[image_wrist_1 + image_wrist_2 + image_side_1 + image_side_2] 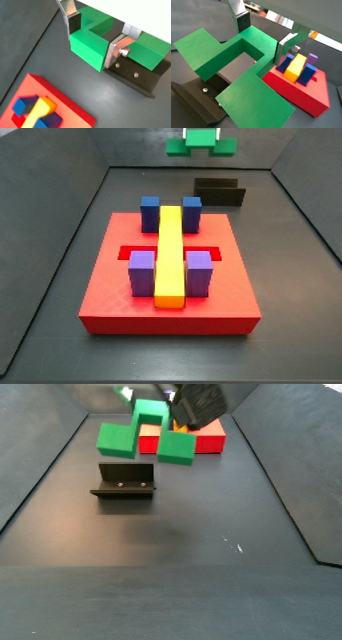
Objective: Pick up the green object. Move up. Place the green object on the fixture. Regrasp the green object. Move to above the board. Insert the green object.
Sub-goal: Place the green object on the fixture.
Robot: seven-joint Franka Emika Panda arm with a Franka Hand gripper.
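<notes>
The gripper (95, 34) has the green object (120, 47) clamped between its two silver fingers (121, 49), which press on the two ends of the raised middle part of the block from outside, so the jaws stand well apart. In a side view the green object (140, 441) hangs in the air above the fixture (124, 482), not touching it; in a wrist view the fixture (137, 75) shows just under the block. The board (170, 293) lies well apart from the fixture, with its blue blocks (171, 210), purple blocks (170, 270) and yellow bar (170, 253) on it. I judge the block is being carried to the fixture. The risk I see is that the wide block comes down tilted or off the middle of the small fixture, so that one end catches its wall and the block turns in the grip, or tips off when the fingers let go
</notes>
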